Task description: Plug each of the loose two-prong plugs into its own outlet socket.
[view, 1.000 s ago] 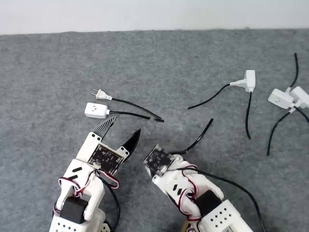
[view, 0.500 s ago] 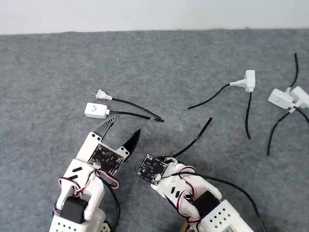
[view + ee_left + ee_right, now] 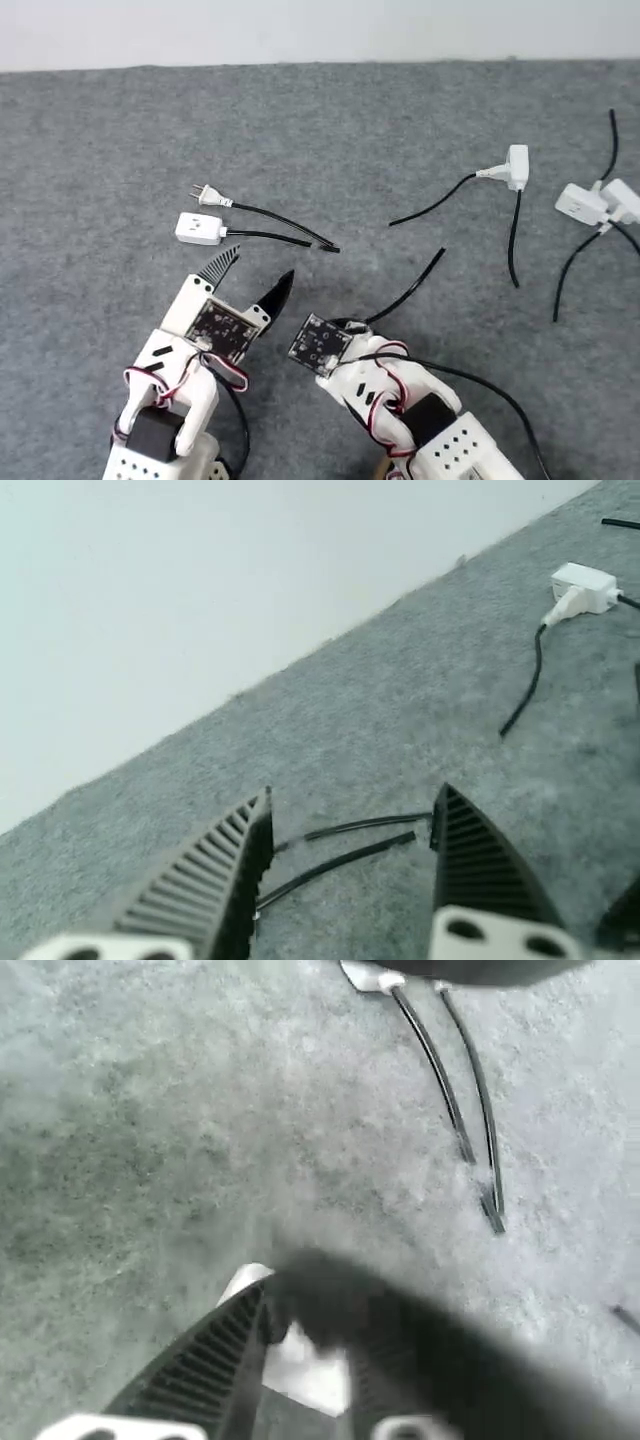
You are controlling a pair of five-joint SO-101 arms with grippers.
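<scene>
1. High view.
   - The loose two-prong plug [image 3: 205,195] lies flat on the grey mat [image 3: 330,110], left of centre, with its prongs pointing left.
   - A white socket [image 3: 198,229] lies just beside it on the near side, apart from it.
   - Their two black cables [image 3: 280,228] run off to the right side by side.
   - The left gripper [image 3: 250,276] sits just near of the socket, its claw spread wide with nothing between the fingers.
   - The right arm [image 3: 400,400] is low at centre. A black lead [image 3: 405,290] runs out from under its wrist toward the middle of the mat.
   - A joined plug and socket [image 3: 515,167] lies well off to the right.
   - A second white pair [image 3: 595,203] is at the right edge, the two pieces touching. I cannot tell whether they are mated.

2. Left wrist view.
   - The left gripper [image 3: 352,810] has its ribbed fingers [image 3: 220,880] well apart and holds nothing.
   - The two black cables [image 3: 360,827] lie on the mat across the gap, close together.
   - The joined plug and socket [image 3: 580,583] is far off, near where the mat meets the pale wall [image 3: 200,600].

3. Right wrist view.
   - The right gripper [image 3: 315,1325] is just opening and holds nothing; a small white piece [image 3: 305,1370] shows between its fingers.
   - A dark blur covers part of the piece, so I cannot tell whether it is a plug or a socket.
   - Beyond, the two black cables [image 3: 430,1060] lie nearly parallel on the mat.
   - A white cable end [image 3: 362,974] sits at the head of one of them. I cannot tell which part it is.
</scene>
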